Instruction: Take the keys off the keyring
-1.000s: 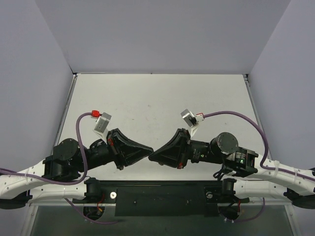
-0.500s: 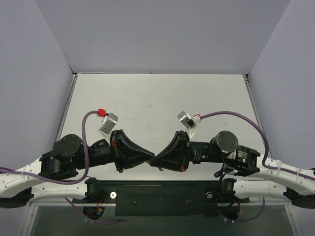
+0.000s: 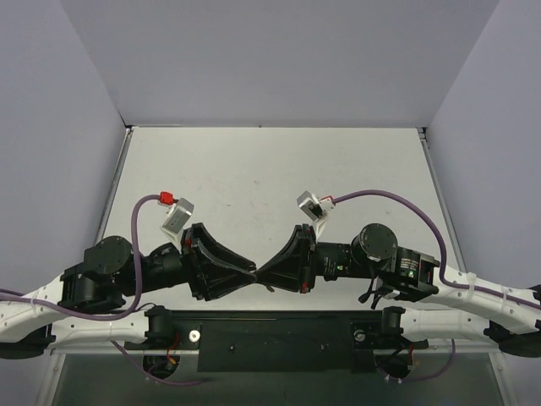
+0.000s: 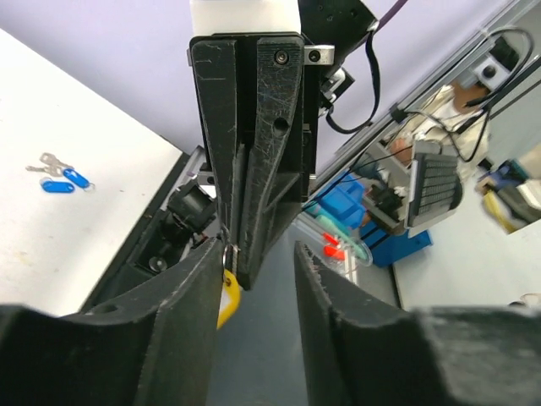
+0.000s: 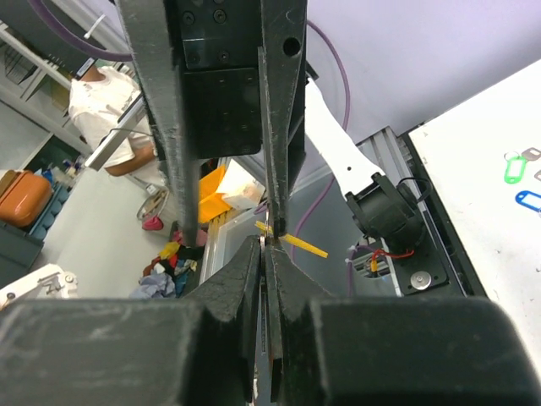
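- The left claw (image 4: 258, 254) has its two black, scuffed plastic fingers spread apart, with a clear gap between their flat inner faces
- The right claw (image 5: 267, 254) is pressed together, its wedge-shaped matte black fingers meeting in a thin seam, and its tip pokes into the gap of the left claw
- Pinched at that tip is the thin metal keyring with its small oval yellow plastic tag (image 4: 228, 298); the smooth tag hangs free just beside one left finger, held in the air over the near part of the white matte table (image 3: 254, 169)
- The small silver-grey key cannot be made out in any view
- Two glossy blue plastic tags (image 4: 63, 179) joined to silver keys lie flat on the table, well apart from the claws
- A green-rimmed plastic tag (image 5: 513, 167) also lies on the table
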`<act>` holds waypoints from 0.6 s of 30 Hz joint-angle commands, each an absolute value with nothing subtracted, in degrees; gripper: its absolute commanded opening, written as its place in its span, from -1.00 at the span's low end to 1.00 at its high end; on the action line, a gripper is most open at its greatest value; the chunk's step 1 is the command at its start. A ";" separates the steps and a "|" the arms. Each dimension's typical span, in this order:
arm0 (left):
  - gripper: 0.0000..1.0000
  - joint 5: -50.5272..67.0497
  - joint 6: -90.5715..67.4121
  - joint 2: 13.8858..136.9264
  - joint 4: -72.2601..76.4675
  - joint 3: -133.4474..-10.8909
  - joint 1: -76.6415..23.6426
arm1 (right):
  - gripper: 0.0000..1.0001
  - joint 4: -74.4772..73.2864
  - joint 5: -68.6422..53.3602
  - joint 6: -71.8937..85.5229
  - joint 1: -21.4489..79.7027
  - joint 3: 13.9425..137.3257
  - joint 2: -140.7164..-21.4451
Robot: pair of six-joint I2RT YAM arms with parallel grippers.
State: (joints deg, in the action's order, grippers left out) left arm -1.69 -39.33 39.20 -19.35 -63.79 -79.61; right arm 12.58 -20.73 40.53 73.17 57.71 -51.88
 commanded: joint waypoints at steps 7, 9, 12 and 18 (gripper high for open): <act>0.17 -9.66 -41.48 31.65 -10.03 -59.16 -80.16 | -1.00 16.52 -17.23 39.81 72.86 59.41 -51.59; 0.17 -10.46 -41.75 30.68 -8.45 -57.58 -80.24 | -1.00 17.14 -17.40 40.08 72.95 59.50 -51.59; 0.14 -10.72 -42.36 30.41 -6.60 -55.99 -80.24 | -1.00 18.45 -17.75 40.60 72.86 59.41 -51.33; 0.00 -11.07 -43.50 30.15 1.04 -52.21 -80.24 | -1.00 22.58 -17.49 42.01 72.95 58.63 -50.71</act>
